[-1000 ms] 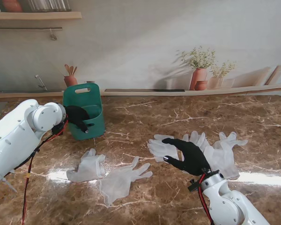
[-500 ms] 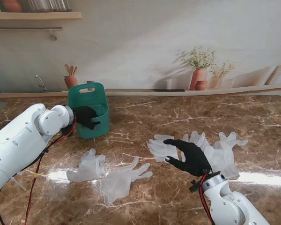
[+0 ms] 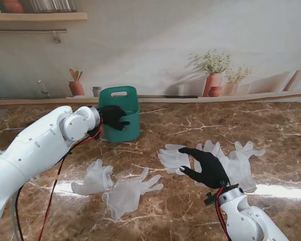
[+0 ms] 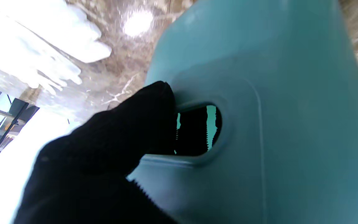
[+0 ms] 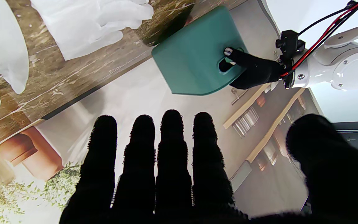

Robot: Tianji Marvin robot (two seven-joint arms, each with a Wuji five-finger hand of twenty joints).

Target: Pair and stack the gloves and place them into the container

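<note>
Two black-gloved robot hands at work over brown veined marble table [image 3: 155, 125]. Left hand [image 3: 112, 117] clamped on green plastic container with cut-out handles [image 3: 121, 113], fingers hooked over the rim of the near wall, thumb outside; seen close in the left wrist view, fingers [image 4: 141, 121] inside that container, visible through its oval opening. Container upright, toward 11 o'clock on the table, close to the far edge.

Right hand [image 3: 206, 166] spread and holding nothing, palm facing left, hovering toward 4 o'clock over the cluster of translucent white latex gloves [image 3: 231, 160] on the right; cannot tell whether fingertips touch the glove beneath. From the right wrist view, four fingers [image 5: 171, 146] straight and side by side, thumb well apart, with the container [image 5: 191, 59] and left hand [image 5: 253, 70] visible beyond.

Second pair of translucent white gloves toward 7 o'clock: crumpled one [image 3: 93, 178] on the left, flatter one [image 3: 130, 191] just beside it, edges overlapping or touching. All gloves lying on the marble, none inside the container, well apart from it.

Terracotta pots with dried plants [image 3: 213, 80] standing on the wall ledge toward 1 o'clock.
</note>
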